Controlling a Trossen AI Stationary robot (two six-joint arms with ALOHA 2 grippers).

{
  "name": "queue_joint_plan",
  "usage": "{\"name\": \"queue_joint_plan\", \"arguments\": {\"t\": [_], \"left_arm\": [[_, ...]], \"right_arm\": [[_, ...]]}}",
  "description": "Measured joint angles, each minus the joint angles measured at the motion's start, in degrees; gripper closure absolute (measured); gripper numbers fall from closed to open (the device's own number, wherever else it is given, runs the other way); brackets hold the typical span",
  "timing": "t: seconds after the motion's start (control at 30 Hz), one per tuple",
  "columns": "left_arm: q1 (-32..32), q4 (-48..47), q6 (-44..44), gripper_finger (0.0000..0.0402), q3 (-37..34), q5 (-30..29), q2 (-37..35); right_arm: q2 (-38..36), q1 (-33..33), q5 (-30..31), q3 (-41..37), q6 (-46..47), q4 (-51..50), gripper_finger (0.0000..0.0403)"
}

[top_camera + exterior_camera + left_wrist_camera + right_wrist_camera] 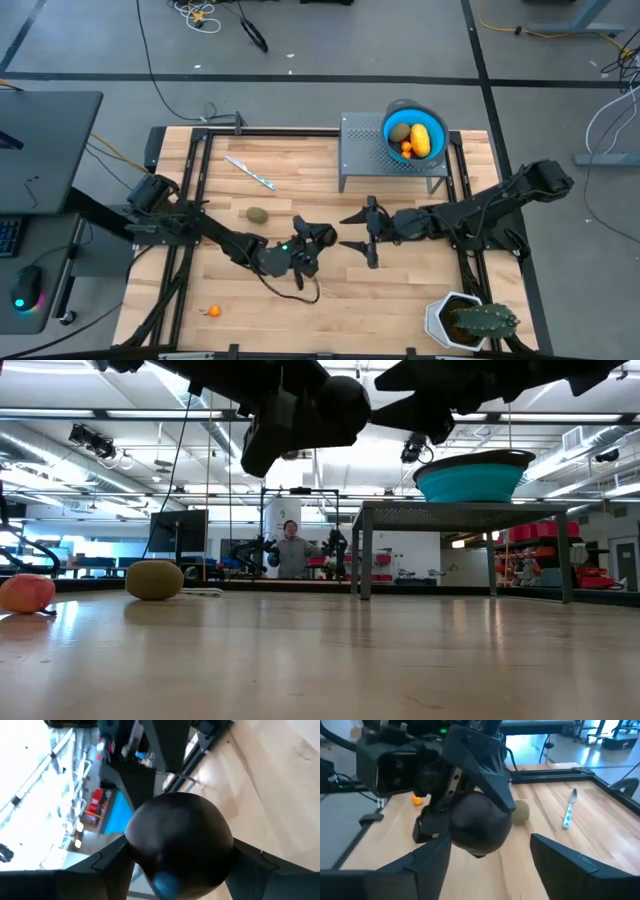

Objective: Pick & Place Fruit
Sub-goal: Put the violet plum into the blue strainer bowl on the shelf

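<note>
1. Your left gripper has its jaws clamped on the near-black round fruit, held above mid-table.
2. Your right gripper faces it just beside, jaws apart and empty. Looks like a handover.
3. Centre the right jaws around the fruit before closing, and release the left only once it's gripped.
4. Blue bowl on the grey stand already holds other fruit.
5. An olive-brown oval and an orange bit remain on the table.

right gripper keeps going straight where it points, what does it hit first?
Most likely the near-black round fruit held in the left gripper; it sits directly ahead of the open right gripper, between its fingers' line. Exact gap unclear.
</note>
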Motion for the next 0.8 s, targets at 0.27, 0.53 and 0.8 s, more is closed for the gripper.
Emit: {"name": "queue_joint_plan", "arguments": {"t": [0.27, 0.53, 0.8], "left_arm": [[0.57, 0.37, 6.08, 0.0138, -0.01, -0.18, -0.01], [1.34, 0.51, 6.20, 0.0140, -0.03, 0.22, 0.01], [1.17, 3.63, 8.40, 0.0137, -0.05, 0.03, -0.02]], "right_arm": [[0.31, -0.16, -1.86, 0.00, 0.73, 4.72, 0.0072], [5.82, -0.60, -1.58, 0.00, 0.68, 11.93, 0.0058], [10.63, -2.73, -2.01, 0.00, 2.15, 18.29, 0.0058]]}}
